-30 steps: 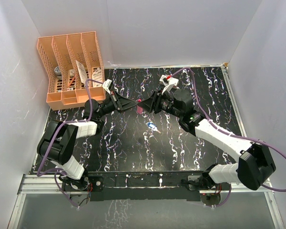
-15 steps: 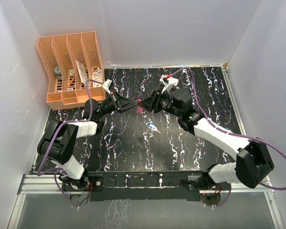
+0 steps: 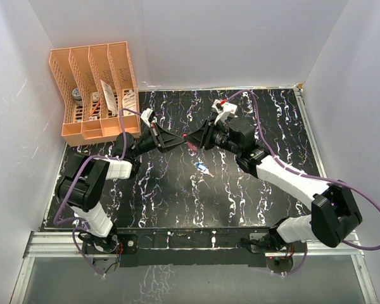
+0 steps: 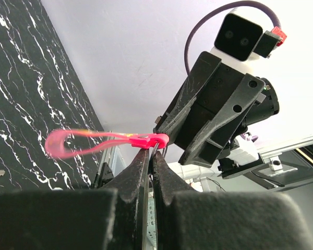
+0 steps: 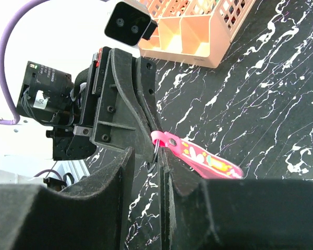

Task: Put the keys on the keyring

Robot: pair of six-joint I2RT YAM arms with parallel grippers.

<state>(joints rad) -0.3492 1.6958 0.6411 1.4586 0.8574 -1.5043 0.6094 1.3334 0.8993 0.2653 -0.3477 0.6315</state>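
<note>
My left gripper (image 4: 150,153) is shut on the thin metal keyring (image 4: 155,150) and holds it above the table. The ring's pink printed strap (image 4: 94,143) hangs off to the side. My right gripper (image 5: 146,153) faces the left one tip to tip, open with a narrow gap. The keyring (image 5: 155,151) sits in that gap against one finger, with the strap (image 5: 203,159) trailing away. From above, both grippers (image 3: 176,139) (image 3: 197,137) meet at mid-table over the strap (image 3: 190,145). One key with a blue head (image 3: 204,168) lies on the black table nearer the arms, with no gripper on it.
An orange file rack (image 3: 95,92) with papers and small items stands at the back left corner of the black marbled table (image 3: 253,196). White walls close in the table on three sides. A metal rail runs along the near edge.
The right gripper's jaws have narrowed around the ring. Both gripper tips and the pink strap have barely moved. The blue key has not moved.
</note>
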